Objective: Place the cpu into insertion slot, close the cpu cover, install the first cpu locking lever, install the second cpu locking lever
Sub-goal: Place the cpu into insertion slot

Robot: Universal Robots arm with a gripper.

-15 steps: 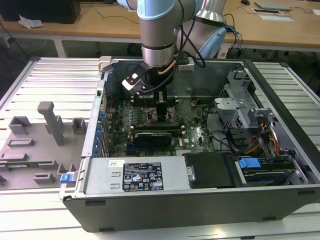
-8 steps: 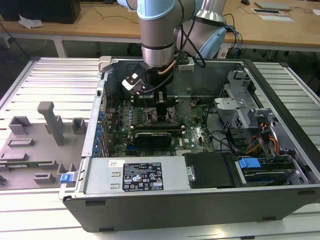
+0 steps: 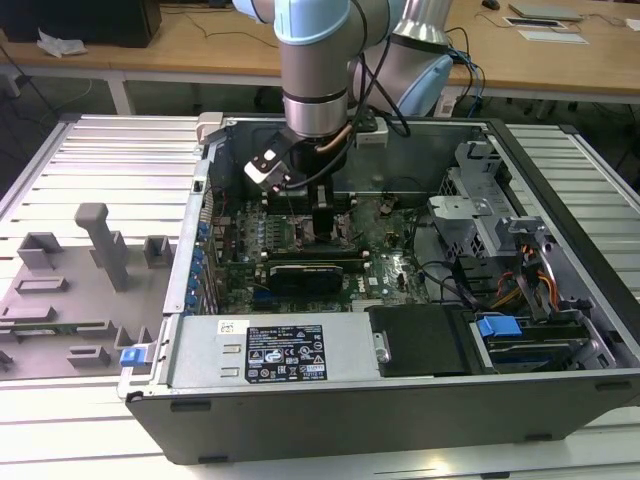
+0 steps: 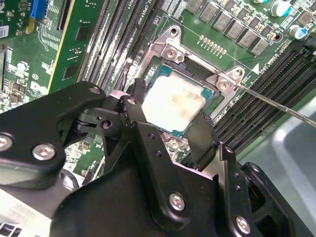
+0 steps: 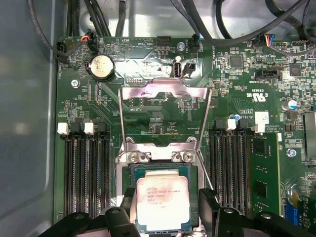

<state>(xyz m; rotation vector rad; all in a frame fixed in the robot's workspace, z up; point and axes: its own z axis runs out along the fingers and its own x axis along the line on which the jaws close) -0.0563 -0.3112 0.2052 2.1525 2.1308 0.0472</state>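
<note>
- Exterior view: the arm is seen reaching down into an open computer case (image 3: 400, 425), with the gripper (image 3: 325, 222) lowered onto the green motherboard (image 3: 395, 265).
- In the first wrist view, the cpu (image 5: 163, 202) is seen lying flat in the insertion slot (image 5: 160, 169), its pale metal top turned up.
- The gripper's two black fingers (image 5: 207, 210) are set on opposite sides of the cpu and are spread slightly wider than the chip. A strip of the slot's rim is visible between one finger and the chip's edge, so nothing is gripped.
- The cpu cover (image 5: 165, 92) is swung up and away from the slot, hinged at two screws, and the chip is left uncovered.
- In the second wrist view, a thin metal lever (image 4: 276, 104) is seen running outward from one corner of the slot.
- Memory slots (image 5: 84, 173) are ranged on both sides of the insertion slot.
</note>
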